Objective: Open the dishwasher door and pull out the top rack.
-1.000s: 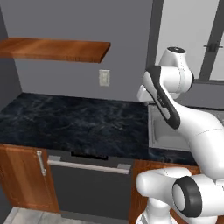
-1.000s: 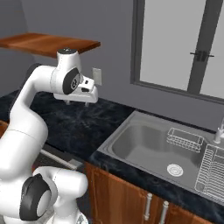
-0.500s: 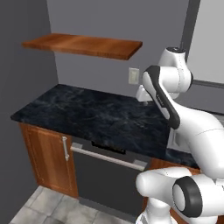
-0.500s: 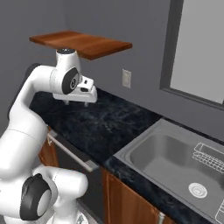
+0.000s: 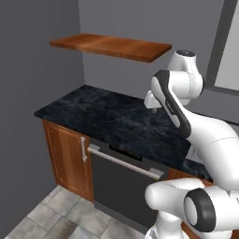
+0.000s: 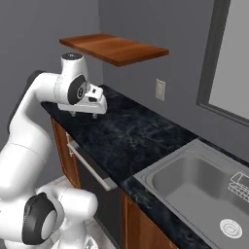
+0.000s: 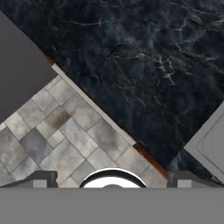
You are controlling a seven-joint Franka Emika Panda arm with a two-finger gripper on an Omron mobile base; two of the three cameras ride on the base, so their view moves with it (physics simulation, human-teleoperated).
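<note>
In the left base view, a grey side wall [image 5: 28,93] closes the scene on the left, with grey stone floor tiles [image 5: 56,212] at its foot. Next comes a reddish-brown wooden cabinet door [image 5: 65,158] with an upright silver pull, standing just beside the task's thing: the dishwasher door [image 5: 122,184], a wide dark grey flat panel with a long horizontal silver bar handle [image 5: 125,162] across its top. It stands shut, flush under the front edge of the black marbled stone table [image 5: 112,119]. The top rack is hidden behind it.

A reddish-brown wooden wall shelf [image 5: 112,46] hangs above the table, well apart from the stone surface. The white arm rises at the lower right and bends toward the table; its tool [image 5: 150,103] hangs high in front of the table's front edge, touching nothing. The tool's dark tips sit wide apart at the two bottom corners of the hand view, with nothing between them.

In the right base view, the tool [image 6: 90,108] hangs over the floor, above and in front of the dishwasher front. The floor before the door lies open. Farther right, a white wall outlet [image 6: 160,90] sits on the back wall, then a grey steel sink basin [image 6: 194,187] is sunk into the table, below a dark-framed window [image 6: 228,58].
</note>
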